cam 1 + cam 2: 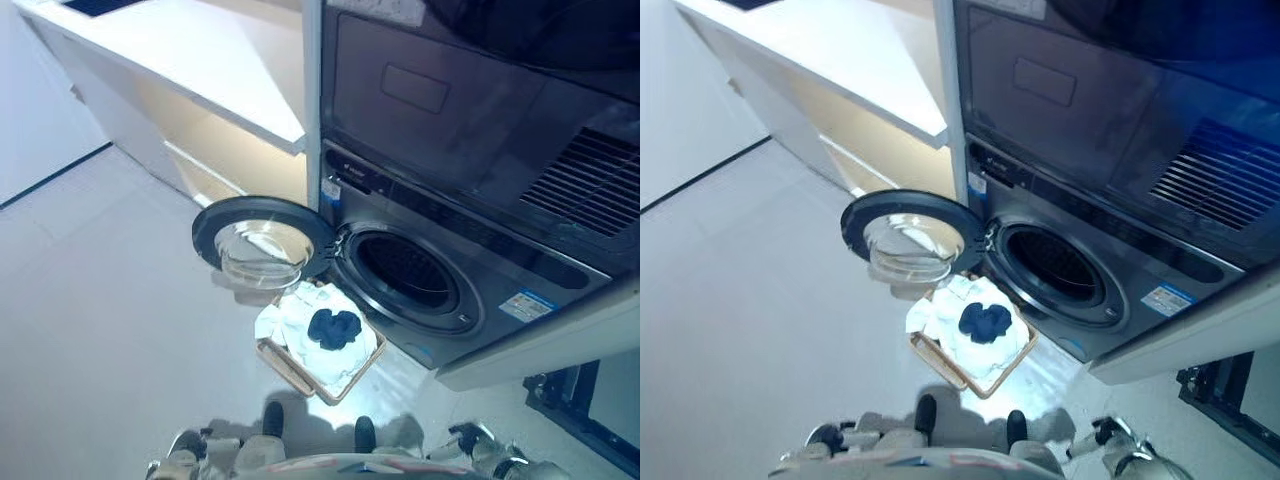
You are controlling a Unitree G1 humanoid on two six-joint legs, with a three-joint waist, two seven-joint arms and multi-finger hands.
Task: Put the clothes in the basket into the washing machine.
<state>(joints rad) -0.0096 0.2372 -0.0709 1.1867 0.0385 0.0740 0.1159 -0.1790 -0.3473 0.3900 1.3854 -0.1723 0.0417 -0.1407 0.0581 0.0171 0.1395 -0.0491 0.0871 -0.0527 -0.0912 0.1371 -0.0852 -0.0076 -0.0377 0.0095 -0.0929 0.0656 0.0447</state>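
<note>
On the floor before my open washing machine [410, 275]: basket [290, 368] of clothes [333, 328]; robot hand state of both, cannot tell.

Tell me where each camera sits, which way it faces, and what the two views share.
Left eye view: on the robot's head, looking down and forward at the washing machine, its open door and the basket of clothes on the floor; both hands can be made out.
Right eye view: the same head camera's other eye, same downward aim, scene sitting slightly further right; both hands can be made out too.
Shared: machine, swung-open door, basket with white and dark blue clothes, white counter.
</note>
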